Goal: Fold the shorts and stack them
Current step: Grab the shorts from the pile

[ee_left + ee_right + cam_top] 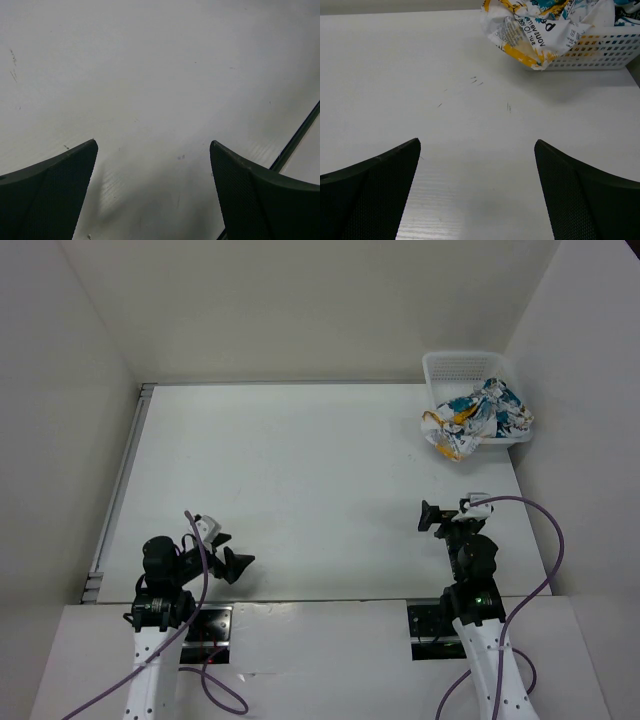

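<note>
The shorts (478, 416) are a crumpled bundle of white cloth with teal, yellow-orange and black print, heaped in the white mesh basket (452, 364) at the table's far right and spilling over its near-left rim. In the right wrist view the shorts (540, 27) hang over the basket (600, 50) at the top right. My right gripper (432, 516) is open and empty, well short of the basket. At the near left my left gripper (232, 562) is open too, over bare table. Nothing lies between the fingers (55, 195) or the right fingers (585, 200).
White walls close in the table (300, 490) at the back and both sides. A metal rail (120, 490) runs along the table's left edge. In the left wrist view a dark edge strip (295, 142) crosses the right side.
</note>
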Robot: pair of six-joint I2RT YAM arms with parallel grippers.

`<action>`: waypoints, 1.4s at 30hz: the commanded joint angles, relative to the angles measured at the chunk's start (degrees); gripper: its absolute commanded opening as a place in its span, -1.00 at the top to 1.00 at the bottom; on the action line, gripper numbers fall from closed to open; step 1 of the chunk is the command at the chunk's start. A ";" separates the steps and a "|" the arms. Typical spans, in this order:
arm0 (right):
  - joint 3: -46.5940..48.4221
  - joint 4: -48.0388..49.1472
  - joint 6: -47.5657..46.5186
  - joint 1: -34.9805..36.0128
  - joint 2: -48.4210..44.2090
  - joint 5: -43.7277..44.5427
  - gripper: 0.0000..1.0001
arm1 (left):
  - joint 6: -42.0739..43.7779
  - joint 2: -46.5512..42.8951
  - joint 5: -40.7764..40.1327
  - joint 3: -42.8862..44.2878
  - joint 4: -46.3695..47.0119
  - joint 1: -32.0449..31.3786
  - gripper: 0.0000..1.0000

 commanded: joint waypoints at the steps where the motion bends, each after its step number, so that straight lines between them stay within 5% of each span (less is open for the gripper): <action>1: -2.31 3.29 -0.58 -0.24 -1.00 -0.07 -0.98 | 0.25 -2.10 0.90 0.78 0.37 -0.17 -0.99; 9: -1.44 4.16 -3.72 -0.24 -1.00 -3.82 -0.98 | 0.25 -2.10 7.55 0.78 1.33 -0.17 -0.99; 10: -0.64 4.17 -18.53 -0.24 -1.00 -16.64 -0.98 | 0.25 -2.10 8.45 0.78 1.34 -0.17 -0.99; 11: -0.03 9.39 -22.68 -0.24 -1.00 -22.51 -0.98 | 0.25 -2.10 9.16 0.78 2.21 -0.17 -0.99; 12: -0.02 10.66 -31.51 -0.24 -1.00 -37.44 -1.00 | 0.25 -2.10 9.16 0.78 2.22 -0.17 -0.99; 13: -0.63 7.71 -50.48 -0.24 -1.00 -45.69 -1.00 | 0.25 -2.10 8.12 0.78 2.92 -0.17 -0.99; 14: -2.38 -4.94 -105.14 -0.24 -1.00 -46.73 -1.00 | 0.25 -2.10 6.98 0.00 8.06 -0.17 -0.99; 15: -2.39 -2.54 -108.47 0.28 0.22 -45.26 -0.95 | 0.25 -2.10 6.97 -0.97 11.94 -0.17 -0.99; 19: -1.52 17.04 -96.41 1.69 0.05 -48.57 -0.99 | 0.25 -2.10 7.22 -1.34 29.79 -0.69 -0.99; 22: 4.26 20.35 -85.67 1.69 4.08 -47.10 -0.99 | 0.25 -1.40 2.51 1.29 37.10 -1.83 -0.99; 26: 17.96 17.80 -71.36 2.31 23.38 -32.97 -0.99 | 0.25 4.31 -5.50 5.86 32.73 -3.07 -0.99; 27: 27.65 14.74 -61.50 2.83 36.05 -29.11 -0.99 | 0.25 5.97 -6.47 7.44 30.80 -3.07 -0.99; 29: 39.29 12.43 -47.15 3.54 49.82 -11.27 -0.99 | 0.25 13.61 -8.57 14.26 25.35 -3.59 -0.99; 30: 52.14 11.12 -32.71 3.54 63.81 -5.05 -0.99 | 0.25 17.20 -9.63 17.71 22.72 -3.59 -0.99; 31: 59.06 2.32 -28.39 3.54 70.57 -0.81 -0.99 | 0.25 26.29 -10.43 21.74 16.96 -3.59 -0.99; 32: 71.83 -2.81 -24.43 0.84 76.55 1.75 -0.99 | 0.25 31.69 -14.61 26.14 14.29 -4.20 -0.99; 35: 90.42 -18.74 -10.27 -6.45 95.20 -0.76 -0.99 | 0.25 56.99 -28.30 47.22 3.39 -6.22 -0.99; 39: 98.50 -20.36 -0.33 -9.56 107.79 7.03 -0.99 | 0.25 89.32 -31.09 74.48 -18.64 -7.46 -0.99; 42: 102.36 -20.36 2.14 -12.10 111.49 10.11 -0.99 | 0.25 94.31 -24.88 80.14 -19.75 -7.46 -0.99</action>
